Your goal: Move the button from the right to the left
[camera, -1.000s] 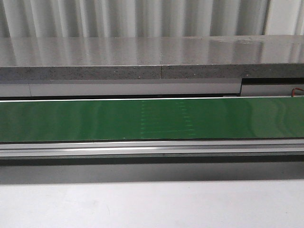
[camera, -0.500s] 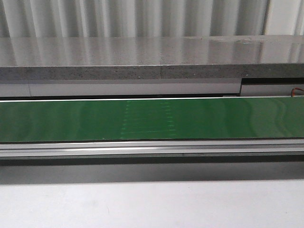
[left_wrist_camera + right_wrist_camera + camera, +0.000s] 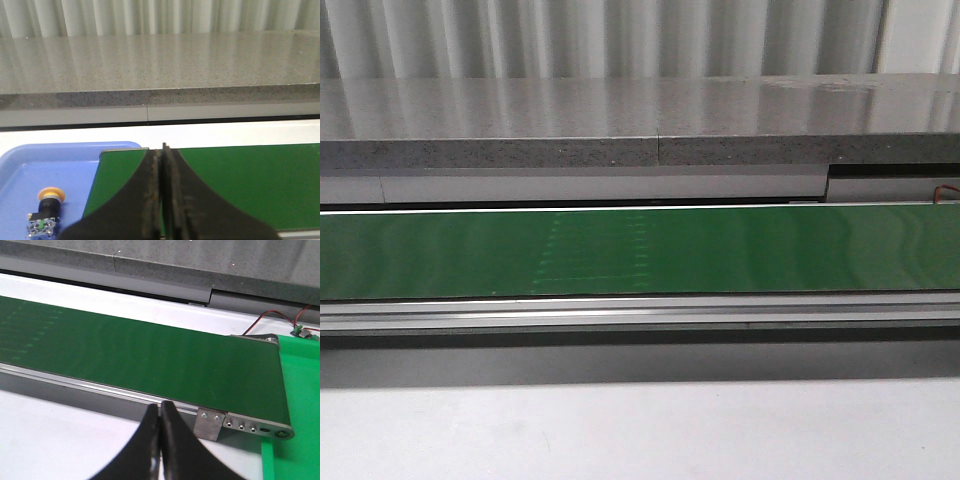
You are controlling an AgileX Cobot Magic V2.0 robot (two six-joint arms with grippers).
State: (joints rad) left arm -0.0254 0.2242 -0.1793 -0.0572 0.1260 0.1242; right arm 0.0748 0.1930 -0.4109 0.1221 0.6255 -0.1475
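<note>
Left wrist view: left gripper [image 3: 163,150] held low over the green belt [image 3: 240,175], fingers pressed together, nothing between them. Button [image 3: 46,212], orange-yellow cap, black collar, blocky base, lies in the blue tray [image 3: 30,165], off to the gripper's side, well apart. Right gripper [image 3: 159,412] likewise closed, empty, near the belt's end.

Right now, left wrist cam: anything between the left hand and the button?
Nothing loose. In the left wrist view, only the green belt's edge and bare blue tray floor separate the shut left hand from the button; the green belt lies under the hand.
</note>
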